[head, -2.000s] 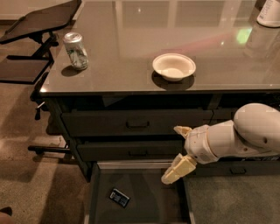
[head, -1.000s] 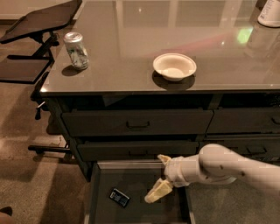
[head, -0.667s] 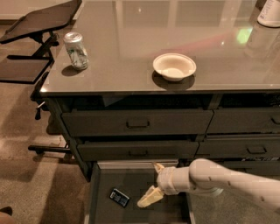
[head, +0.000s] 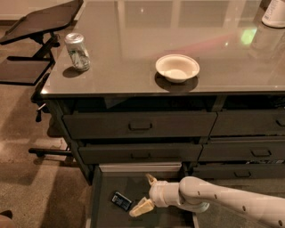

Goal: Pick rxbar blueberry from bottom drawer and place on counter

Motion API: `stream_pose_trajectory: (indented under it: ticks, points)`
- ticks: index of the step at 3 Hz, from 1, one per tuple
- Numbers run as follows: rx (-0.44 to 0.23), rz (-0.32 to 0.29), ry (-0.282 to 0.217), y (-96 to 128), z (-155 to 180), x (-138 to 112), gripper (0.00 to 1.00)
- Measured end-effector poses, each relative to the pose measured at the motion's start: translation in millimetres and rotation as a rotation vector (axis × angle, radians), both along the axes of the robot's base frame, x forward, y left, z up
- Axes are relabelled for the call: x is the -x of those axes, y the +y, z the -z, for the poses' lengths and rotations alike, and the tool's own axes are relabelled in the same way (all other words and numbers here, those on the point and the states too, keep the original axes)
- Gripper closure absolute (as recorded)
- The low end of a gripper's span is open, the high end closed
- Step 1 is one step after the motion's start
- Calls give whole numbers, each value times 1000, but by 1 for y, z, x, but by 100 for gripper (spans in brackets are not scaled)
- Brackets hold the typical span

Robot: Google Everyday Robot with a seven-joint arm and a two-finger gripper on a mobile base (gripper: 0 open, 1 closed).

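Observation:
The rxbar blueberry point(head: 121, 200) lies flat on the floor of the open bottom drawer point(head: 107, 218), toward its left side. It is a small dark wrapper with pale markings. My gripper point(head: 145, 194) is down inside the drawer, just right of the bar, on a white arm that reaches in from the lower right. Its two cream fingers are spread apart, one fingertip point(head: 139, 208) near the bar and the other higher up by the drawer's back edge. Nothing is between them. The counter point(head: 147, 40) is the glossy grey top above the drawers.
A silver-green drink can point(head: 77, 51) stands at the counter's left edge. A white bowl point(head: 177, 67) sits near the counter's front middle. A white container point(head: 274, 13) is at the far right corner. A dark tilted stand tray point(head: 42, 20) and its legs stand to the left.
The arm has come down from in front of the upper drawers into the bottom drawer and moved left toward the bar. The bar has not moved.

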State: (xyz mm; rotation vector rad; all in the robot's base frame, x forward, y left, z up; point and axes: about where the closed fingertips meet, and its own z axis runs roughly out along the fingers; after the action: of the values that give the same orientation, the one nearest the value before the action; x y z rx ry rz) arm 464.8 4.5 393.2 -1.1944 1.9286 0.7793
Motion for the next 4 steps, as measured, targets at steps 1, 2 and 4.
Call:
stream_pose_trajectory:
  ticks: [1, 2, 4]
  points:
    - [0, 0, 0, 0, 0, 0, 0]
    - [-15, -26, -5, 6, 8, -5, 0]
    - [6, -102, 16, 37, 88, -32, 0]
